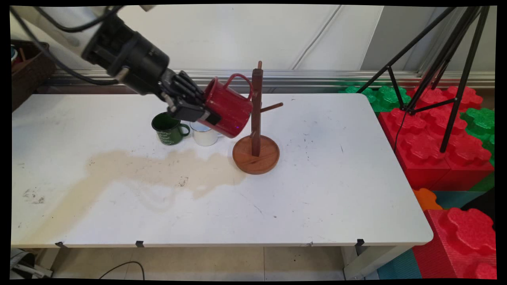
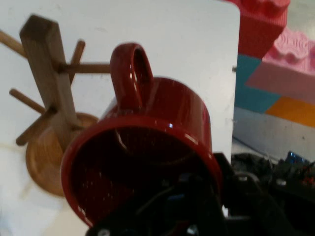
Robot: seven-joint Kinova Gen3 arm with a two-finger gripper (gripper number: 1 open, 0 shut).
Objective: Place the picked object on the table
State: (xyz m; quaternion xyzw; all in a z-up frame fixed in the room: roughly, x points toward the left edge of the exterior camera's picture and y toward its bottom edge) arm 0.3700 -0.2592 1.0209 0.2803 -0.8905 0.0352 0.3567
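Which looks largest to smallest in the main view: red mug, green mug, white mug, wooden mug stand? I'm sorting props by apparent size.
1. wooden mug stand
2. red mug, held in the gripper, though raised nearer the camera
3. green mug
4. white mug, partly hidden, so its rank against the green one is unsure

Even light (hand view perhaps soft)

The main view looks down from above the near side of the white table [image 1: 317, 198], facing across it to the wall, and takes in most of the tabletop. The hand view rides on the gripper [image 2: 197, 211], very close to a red mug [image 2: 147, 162]. Both views share the mug [image 1: 227, 109], the wooden mug stand [image 1: 256, 118] and foam blocks [image 1: 435, 130].
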